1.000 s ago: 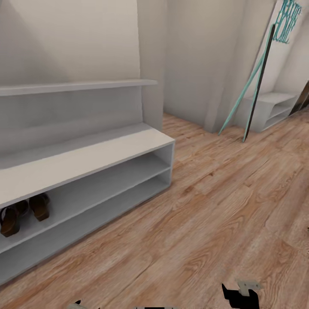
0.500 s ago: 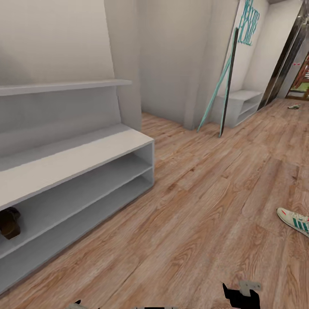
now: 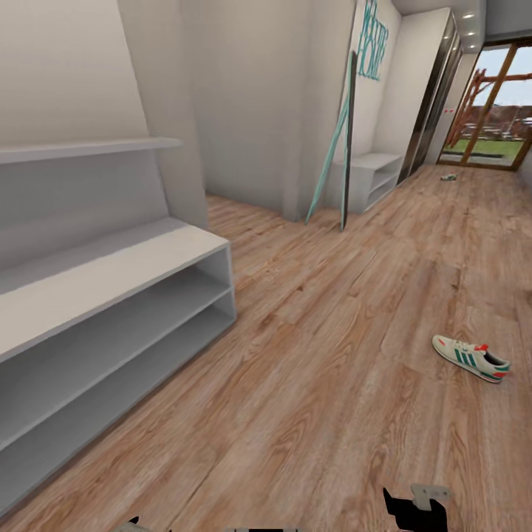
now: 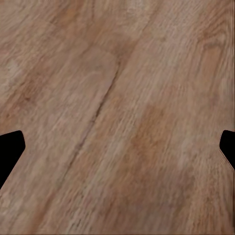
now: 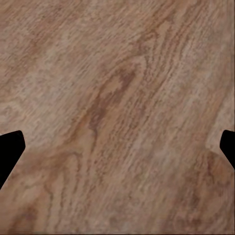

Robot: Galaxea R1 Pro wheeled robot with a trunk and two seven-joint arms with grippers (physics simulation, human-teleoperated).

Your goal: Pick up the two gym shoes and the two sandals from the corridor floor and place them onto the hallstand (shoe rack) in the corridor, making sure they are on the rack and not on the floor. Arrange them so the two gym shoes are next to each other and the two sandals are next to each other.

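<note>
Left tool point(image 4: 117, 147) and right tool point(image 5: 117, 147) spread wide, empty, over bare corridor floor point(image 3: 310, 384). Farther, right: one gym shoe point(image 3: 471, 357) lying on planks. Left: pale hallstand point(image 3: 111, 273), visible shelves bare. Far down corridor: second gym shoe point(image 3: 448, 176), tiny, near glass door point(image 3: 491, 118).

You've got wood-plank corridor floor point(image 3: 332, 355) ahead, w/ one gym shoe point(image 3: 471, 357) lying on it at right, well apart from the hallstand point(image 3: 111, 281). The hallstand sits on the floor at left. A 2nd small shoe-like item point(image 3: 448, 177) lies far down the corridor.
</note>
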